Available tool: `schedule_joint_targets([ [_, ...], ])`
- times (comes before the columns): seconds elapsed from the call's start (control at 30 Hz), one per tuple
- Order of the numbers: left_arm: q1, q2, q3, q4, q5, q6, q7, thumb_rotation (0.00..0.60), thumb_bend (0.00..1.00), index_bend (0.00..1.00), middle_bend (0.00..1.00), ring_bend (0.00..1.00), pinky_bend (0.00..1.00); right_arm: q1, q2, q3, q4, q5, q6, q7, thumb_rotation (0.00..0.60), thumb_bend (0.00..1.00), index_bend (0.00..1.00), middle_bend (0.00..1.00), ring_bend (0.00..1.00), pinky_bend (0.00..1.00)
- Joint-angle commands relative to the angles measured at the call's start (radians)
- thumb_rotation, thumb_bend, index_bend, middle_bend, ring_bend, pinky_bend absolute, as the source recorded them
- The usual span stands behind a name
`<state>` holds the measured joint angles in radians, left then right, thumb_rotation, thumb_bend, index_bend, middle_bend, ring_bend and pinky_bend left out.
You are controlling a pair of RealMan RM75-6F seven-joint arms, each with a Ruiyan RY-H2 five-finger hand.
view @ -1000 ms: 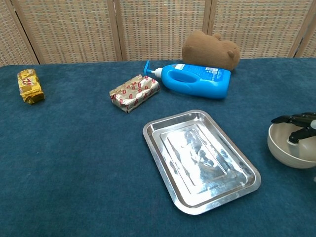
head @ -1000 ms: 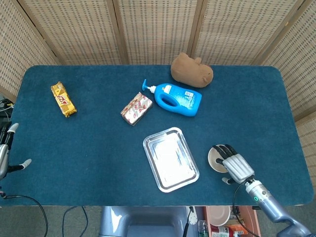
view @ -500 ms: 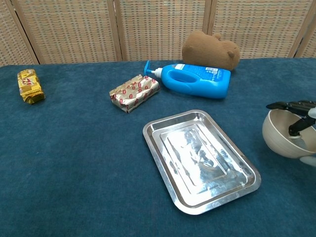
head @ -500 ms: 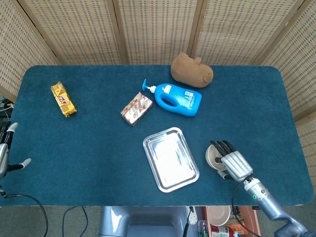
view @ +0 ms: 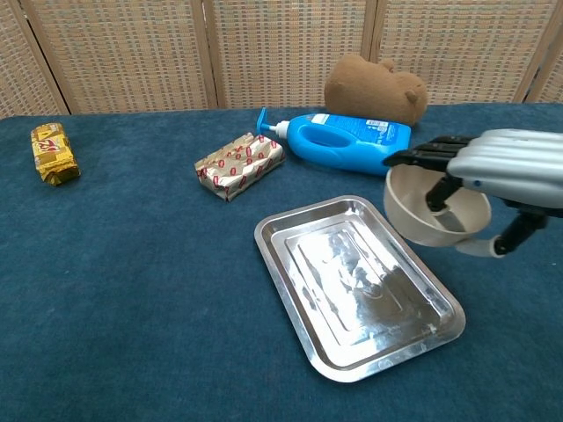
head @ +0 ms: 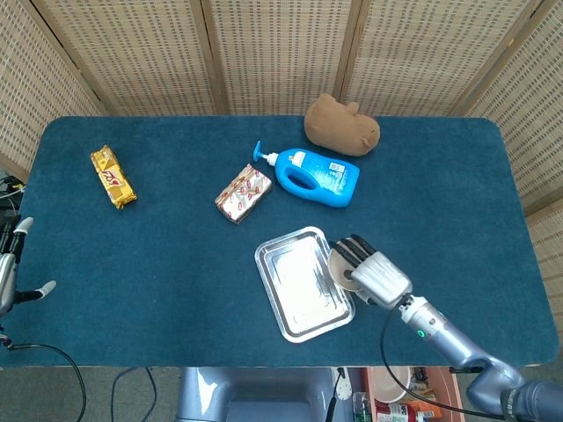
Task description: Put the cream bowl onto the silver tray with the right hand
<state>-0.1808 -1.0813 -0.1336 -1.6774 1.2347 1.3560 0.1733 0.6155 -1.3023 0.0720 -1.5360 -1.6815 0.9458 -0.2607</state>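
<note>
The cream bowl hangs in the air over the right edge of the silver tray, tilted toward the tray. My right hand holds it by the rim, fingers inside and thumb under it. From the head view the bowl shows only as a sliver beside my right hand, above the tray and its right rim. My left hand rests at the table's far left edge with fingers apart, holding nothing.
A blue pump bottle lies behind the tray, with a brown plush toy further back. A red-patterned wrapped pack lies left of the bottle. A yellow snack bag sits at the far left.
My right hand has lifted the bowl off the table and carried it left, from the right side to above the tray's right edge. The left hand has not moved.
</note>
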Motion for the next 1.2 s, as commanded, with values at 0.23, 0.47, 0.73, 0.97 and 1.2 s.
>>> schedule_joint_targets([
  [0.23,-0.005,-0.001,-0.004,0.005,-0.020,-0.012,0.000,0.600,0.00,0.00,0.00,0.00,0.00,0.210,-0.094,0.108,-0.090,0.211,-0.275,-0.318,0.600,0.39,0.69,0.00,0.00,0.00],
  [0.47,-0.007,0.007,-0.003,0.010,-0.028,-0.028,-0.022,0.600,0.00,0.00,0.00,0.00,0.00,0.262,-0.174,0.095,-0.074,0.352,-0.289,-0.493,0.600,0.39,0.69,0.00,0.00,0.00],
  [0.73,-0.005,0.012,-0.001,0.010,-0.027,-0.028,-0.030,0.600,0.00,0.00,0.00,0.00,0.00,0.276,-0.192,0.058,-0.073,0.451,-0.251,-0.577,0.600,0.31,0.44,0.00,0.00,0.00],
  [0.97,-0.008,0.011,0.001,0.007,-0.027,-0.030,-0.027,0.600,0.00,0.00,0.00,0.00,0.00,0.287,-0.168,0.031,-0.120,0.547,-0.184,-0.669,0.600,0.12,0.11,0.00,0.00,0.00],
  [1.2,-0.007,0.014,0.003,0.005,-0.025,-0.032,-0.033,0.600,0.00,0.00,0.00,0.00,0.00,0.244,-0.057,-0.002,-0.251,0.535,-0.059,-0.680,0.600,0.12,0.10,0.00,0.00,0.00],
])
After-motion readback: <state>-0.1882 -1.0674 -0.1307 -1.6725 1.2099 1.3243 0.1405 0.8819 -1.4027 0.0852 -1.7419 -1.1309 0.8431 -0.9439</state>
